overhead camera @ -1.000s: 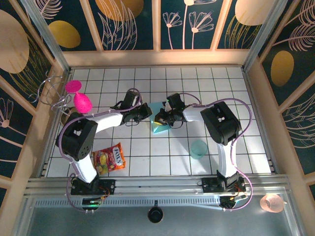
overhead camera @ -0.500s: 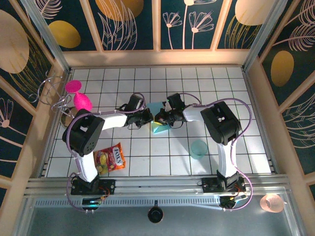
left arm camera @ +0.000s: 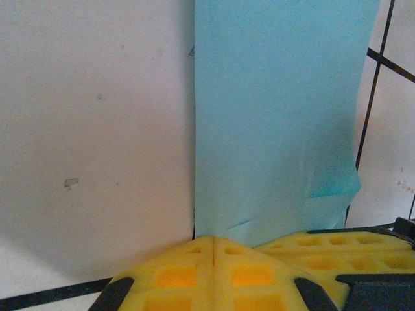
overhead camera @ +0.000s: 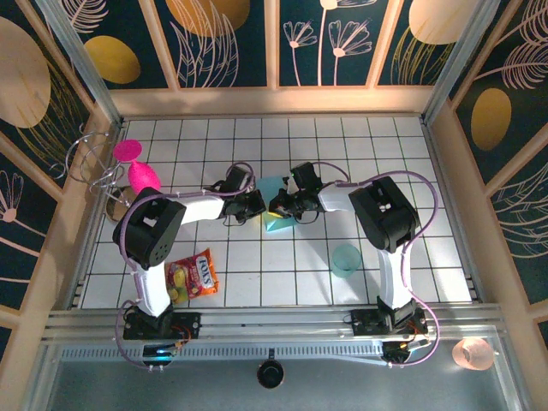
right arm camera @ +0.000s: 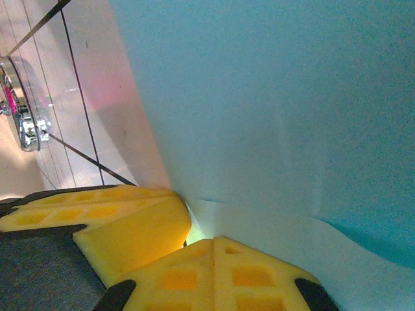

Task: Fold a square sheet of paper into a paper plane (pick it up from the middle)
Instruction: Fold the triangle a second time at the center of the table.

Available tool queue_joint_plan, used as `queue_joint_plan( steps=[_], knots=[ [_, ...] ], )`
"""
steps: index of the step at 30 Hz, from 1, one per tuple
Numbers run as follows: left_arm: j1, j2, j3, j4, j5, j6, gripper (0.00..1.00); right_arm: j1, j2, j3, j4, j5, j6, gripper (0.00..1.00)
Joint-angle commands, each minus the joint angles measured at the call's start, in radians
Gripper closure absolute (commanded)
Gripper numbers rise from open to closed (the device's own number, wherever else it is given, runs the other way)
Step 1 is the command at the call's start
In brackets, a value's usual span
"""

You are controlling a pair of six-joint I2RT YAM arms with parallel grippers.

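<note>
The square sheet of paper [overhead camera: 276,225] is being seen in the middle of the top view, partly creased, between both grippers. The left gripper [overhead camera: 259,206] is being placed at its left edge and the right gripper [overhead camera: 276,208] upon it. Both pairs of fingers are being pressed together; a pinch on the paper cannot be told. In the left wrist view the sheet is being stretched upward from the fingertips [left arm camera: 175,275]. The right gripper is judged nearer.

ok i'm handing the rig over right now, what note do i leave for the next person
Left hand: shut, tips at the edge of the thin light-blue square sheet of paper; grip unclear.
Right hand: shut, tips against the same sheet, opposite the left.
Sheet: middle of the white tiled table, between both hands, creased, partly folded.
Done: early folds.
Left: remaining folds; no pointed plane yet.
</note>
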Motion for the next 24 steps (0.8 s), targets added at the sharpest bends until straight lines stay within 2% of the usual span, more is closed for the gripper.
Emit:
queue_joint_plan(
  steps=[1,4,8,24],
  knots=[
    [-0.006,0.018,0.009,-0.07,-0.053,0.013,1.0,-0.013,-0.015,-0.021,0.022,-0.023,0.013,1.0],
    [-0.005,0.016,0.007,-0.075,-0.059,0.018,1.0,-0.021,-0.082,-0.024,0.063,-0.034,0.013,0.99],
    [-0.006,0.016,0.008,-0.067,-0.053,0.026,1.0,-0.078,-0.135,-0.043,0.072,-0.01,-0.021,0.98],
    [-0.006,0.01,0.017,-0.061,-0.037,0.031,1.0,-0.077,-0.002,0.039,-0.048,0.005,-0.137,0.98]
  ],
)
